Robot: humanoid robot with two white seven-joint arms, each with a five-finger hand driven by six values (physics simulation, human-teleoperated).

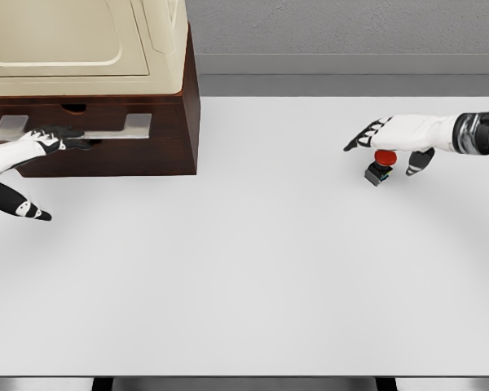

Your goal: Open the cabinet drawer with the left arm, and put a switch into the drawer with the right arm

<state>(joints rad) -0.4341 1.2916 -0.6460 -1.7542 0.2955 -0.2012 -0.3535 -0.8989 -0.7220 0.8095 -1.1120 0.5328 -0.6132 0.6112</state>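
The brown cabinet (pixel 175 122) with a cream top stands at the far left. Its drawer front (pixel 106 159) carries a silver handle (pixel 118 132) and looks pushed in. My left hand (pixel 53 142) reaches in from the left edge, its fingers hooked over the handle bar and the thumb (pixel 20 205) hanging apart below. The switch (pixel 381 164), a red button on a black base, lies tilted on the table at the right. My right hand (pixel 391 147) hovers just above it, fingers spread to the left and thumb to the right, not closed on it.
The white table (pixel 244 269) runs from the cabinet to the front edge. A grey wall and floor strip lie behind it.
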